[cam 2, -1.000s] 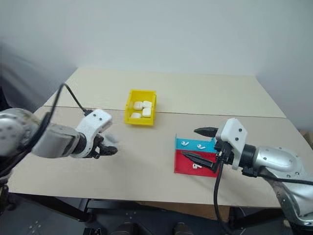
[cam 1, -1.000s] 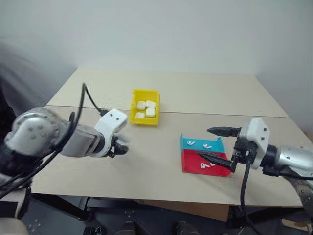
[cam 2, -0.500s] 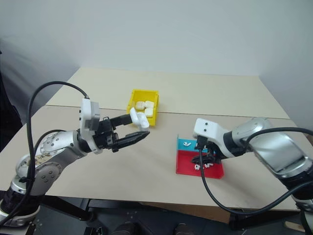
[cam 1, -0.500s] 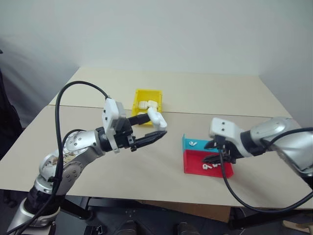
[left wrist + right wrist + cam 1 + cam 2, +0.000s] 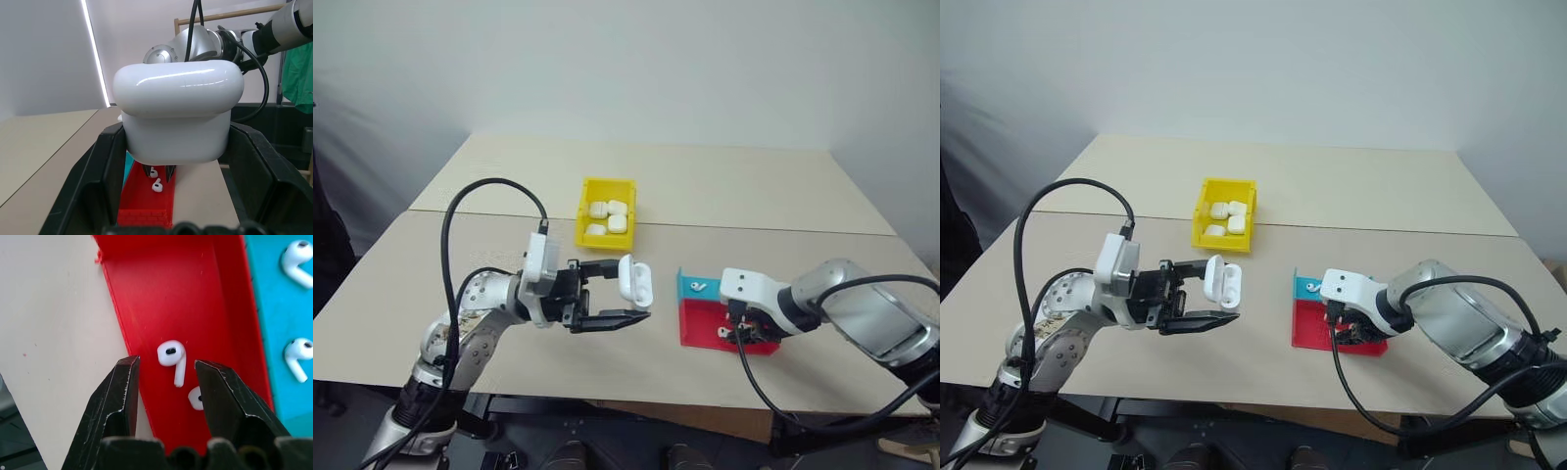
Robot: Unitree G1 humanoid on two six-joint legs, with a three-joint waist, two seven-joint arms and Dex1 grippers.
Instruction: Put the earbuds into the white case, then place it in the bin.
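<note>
Left tool: the left tool (image 5: pixel 619 299) is clamped on the white case (image 5: pixel 634 279), one black finger above it and one below. It holds the case off the counter, near the middle of the scene, with the hinged lid flipped open. Held this way, the case probably waits as a steady cup for the earbuds.

Right tool: the right tool (image 5: pixel 166 382) points steeply down into the red half of the tray, fingers apart. One of the earbuds (image 5: pixel 172 360) lies between the fingertips, untouched as far as can be seen. A second earbud lies partly hidden beside the right-hand finger (image 5: pixel 230 406). The tool looks set to pinch the first one, a fiddly grip on so small and glossy a thing.

Tray: the flat red-and-blue tray (image 5: pixel 697 318) sits on the counter to the right of the case, just under the right tool. Two more earbuds lie on its blue far half. No earbud looks to be in the case yet, and its inside can be seen.

Bin: the yellow bin (image 5: pixel 589 187) sits farther back, left of centre, well apart from both tools. Several closed white cases lie in it already.

Counter: the counter (image 5: pixel 705 186) is pale beige, made of two tops butted along a seam running left to right.

Room: a plain pale wall stands behind the far edge.
</note>
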